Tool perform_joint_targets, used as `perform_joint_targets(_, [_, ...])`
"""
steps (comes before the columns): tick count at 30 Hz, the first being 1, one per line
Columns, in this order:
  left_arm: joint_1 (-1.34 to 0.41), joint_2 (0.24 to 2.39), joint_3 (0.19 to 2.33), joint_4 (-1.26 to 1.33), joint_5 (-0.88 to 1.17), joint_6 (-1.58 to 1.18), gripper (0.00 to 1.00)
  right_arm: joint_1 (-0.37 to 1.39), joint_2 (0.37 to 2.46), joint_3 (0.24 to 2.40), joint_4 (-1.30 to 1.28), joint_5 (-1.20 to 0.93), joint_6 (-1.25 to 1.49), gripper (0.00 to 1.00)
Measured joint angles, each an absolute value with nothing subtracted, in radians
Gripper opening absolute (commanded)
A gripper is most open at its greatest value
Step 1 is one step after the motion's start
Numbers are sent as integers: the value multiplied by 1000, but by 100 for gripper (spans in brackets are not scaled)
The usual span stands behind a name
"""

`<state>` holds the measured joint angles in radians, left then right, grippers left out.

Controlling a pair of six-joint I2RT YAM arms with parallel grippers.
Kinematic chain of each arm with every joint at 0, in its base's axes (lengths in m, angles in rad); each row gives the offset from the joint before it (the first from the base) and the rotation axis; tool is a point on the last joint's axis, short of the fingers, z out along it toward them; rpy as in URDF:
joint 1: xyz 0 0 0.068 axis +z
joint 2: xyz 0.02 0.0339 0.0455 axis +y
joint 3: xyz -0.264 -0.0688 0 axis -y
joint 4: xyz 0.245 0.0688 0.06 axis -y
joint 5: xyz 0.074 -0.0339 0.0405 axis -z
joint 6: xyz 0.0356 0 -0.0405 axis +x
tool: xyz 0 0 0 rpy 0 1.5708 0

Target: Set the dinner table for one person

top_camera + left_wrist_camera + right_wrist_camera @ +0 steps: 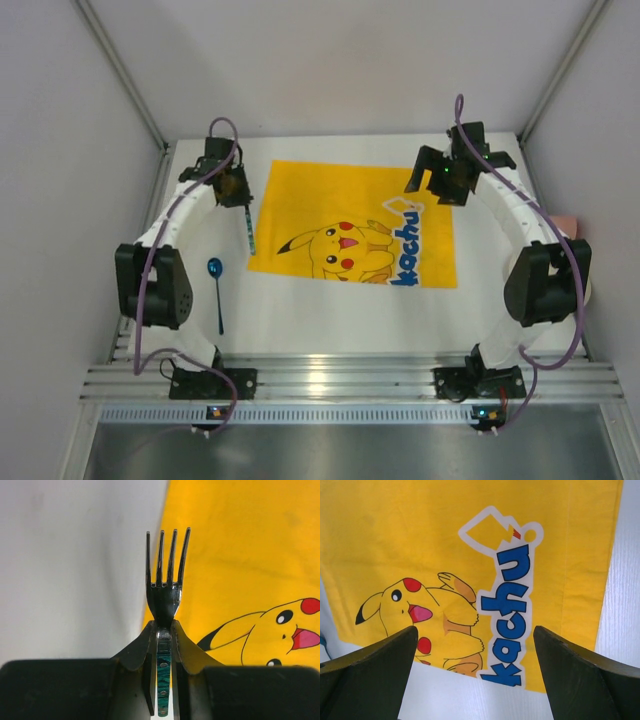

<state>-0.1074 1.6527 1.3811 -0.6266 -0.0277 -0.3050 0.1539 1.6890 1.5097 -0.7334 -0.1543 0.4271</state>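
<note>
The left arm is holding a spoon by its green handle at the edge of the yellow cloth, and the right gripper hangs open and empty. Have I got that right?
Not quite. The left gripper holds a fork, not a spoon: the left wrist view shows four tines. The rest stands: green handle, edge of the yellow cloth, right gripper open and empty.

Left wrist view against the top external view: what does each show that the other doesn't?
Only the left wrist view: the fork close up, with four tines and a green patterned handle clamped in the left gripper. Only the top external view: the blue spoon lying on the dinner table left of the yellow cloth, and the right gripper open above the cloth's right side. Both: the fork by the cloth's left edge, the cloth, and the white table.
</note>
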Motion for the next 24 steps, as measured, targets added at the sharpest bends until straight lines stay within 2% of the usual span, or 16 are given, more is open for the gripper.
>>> perform_joint_targets(8, [-260, 2091, 1757, -582, 56, -208, 0, 154, 1669, 1463, -740, -142, 426, 100])
perform_joint_targets(12, [-297, 2234, 1916, -586, 75, -179, 0, 154, 1643, 1438, -753, -130, 418, 100])
perform_joint_targets(18, [-302, 2300, 1976, -588, 62, -177, 0, 151, 1618, 1426, -773, -101, 395, 100])
perform_joint_targets(24, [-301, 2295, 1913, -580, 31, -187, 0, 148, 1611, 1420, -778, -91, 384, 100])
